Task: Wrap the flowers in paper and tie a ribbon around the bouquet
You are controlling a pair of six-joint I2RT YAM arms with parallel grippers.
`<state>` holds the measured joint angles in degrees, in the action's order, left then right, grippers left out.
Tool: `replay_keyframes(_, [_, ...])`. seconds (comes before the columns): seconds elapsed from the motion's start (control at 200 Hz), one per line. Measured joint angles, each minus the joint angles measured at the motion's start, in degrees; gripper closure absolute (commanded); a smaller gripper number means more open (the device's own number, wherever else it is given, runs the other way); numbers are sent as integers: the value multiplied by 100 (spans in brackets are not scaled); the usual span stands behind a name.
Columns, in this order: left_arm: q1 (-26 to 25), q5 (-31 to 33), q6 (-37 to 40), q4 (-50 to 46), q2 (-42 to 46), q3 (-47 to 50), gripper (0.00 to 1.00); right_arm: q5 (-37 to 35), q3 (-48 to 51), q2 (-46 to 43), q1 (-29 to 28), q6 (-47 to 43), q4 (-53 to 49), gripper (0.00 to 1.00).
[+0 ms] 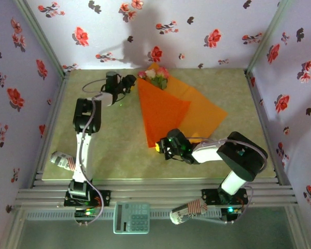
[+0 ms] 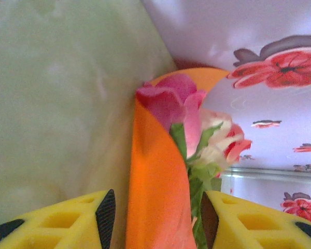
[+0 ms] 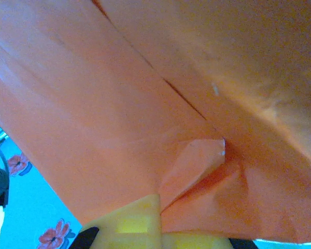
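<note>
At the tabletop's far end, the left gripper stands released, jaws apart astride the folded paper edge and the flowers. The right gripper is clenched on the paper's near tip. Pinning that tip while the loose flap folds snugly over the stems should help.

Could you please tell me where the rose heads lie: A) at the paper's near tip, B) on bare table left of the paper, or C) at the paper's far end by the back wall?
C: the flowers poke out of the paper at its far end.
</note>
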<state>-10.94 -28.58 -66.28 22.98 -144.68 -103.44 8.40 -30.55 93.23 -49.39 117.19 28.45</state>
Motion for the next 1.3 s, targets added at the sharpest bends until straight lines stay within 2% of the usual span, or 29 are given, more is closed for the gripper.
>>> replay_keyframes(0.17, [2,-131,151,98,260,463,50,0,-7,0,0,-17,-13,100])
replay_keyframes(0.59, [-52,-474,345,-553,125,13,54,83,-87,0,0,-66,-138,100])
replay_keyframes(0.64, [-52,-501,345,-592,116,-17,59,85,-90,0,0,-70,-138,100])
replay_keyframes(0.695, [-79,-518,323,-623,92,-33,73,87,-94,4,0,-98,-138,100])
replay_keyframes(0.83, [-155,-570,267,-588,31,55,100,160,-205,94,22,-223,-190,100])
replay_keyframes(1.015, [-76,-546,214,-214,142,444,100,402,-533,221,39,-553,-511,100])
replay_keyframes(1.22, [310,-424,275,-160,525,1078,100,713,-977,503,28,-903,-782,100])
replay_keyframes(1.28, [459,-404,319,-157,621,1231,81,763,-1086,597,4,-966,-809,100])
replay_keyframes(1.3, [494,-411,326,-151,643,1266,78,780,-1126,629,-4,-977,-824,100])
